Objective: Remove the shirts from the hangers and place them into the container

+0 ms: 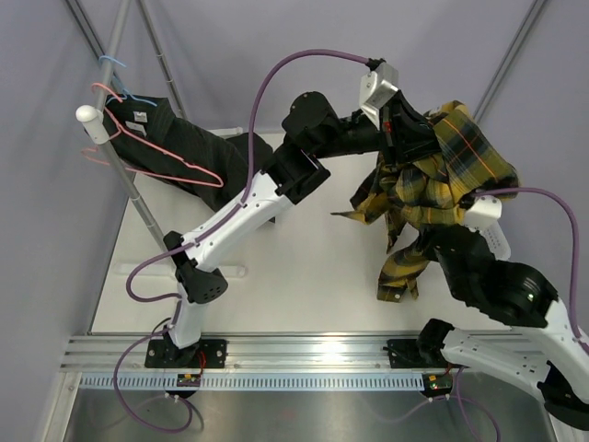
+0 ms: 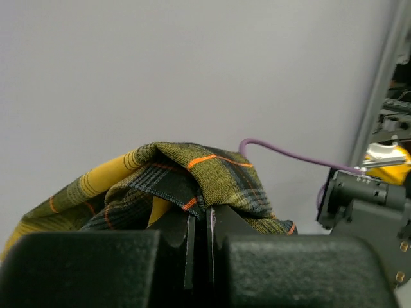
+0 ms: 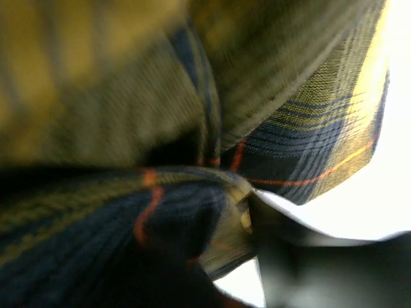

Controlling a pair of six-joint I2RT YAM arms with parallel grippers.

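The yellow-and-black plaid shirt hangs bunched in the air at the right, its tail trailing down to the table. My left gripper is shut on its upper folds; in the left wrist view the plaid cloth comes up out of the closed left gripper. My right gripper is pushed into the shirt from below. Blurred plaid cloth fills the right wrist view and presses against one dark finger; the other is hidden. The black shirt hangs on a light blue hanger at the upper left. The container is partly in view behind my right gripper.
A grey rail pole with a white end cap crosses the upper left and carries the light blue hanger and a pink hanger. The white table lies below, with grey walls around it. An aluminium rail holds both arm bases.
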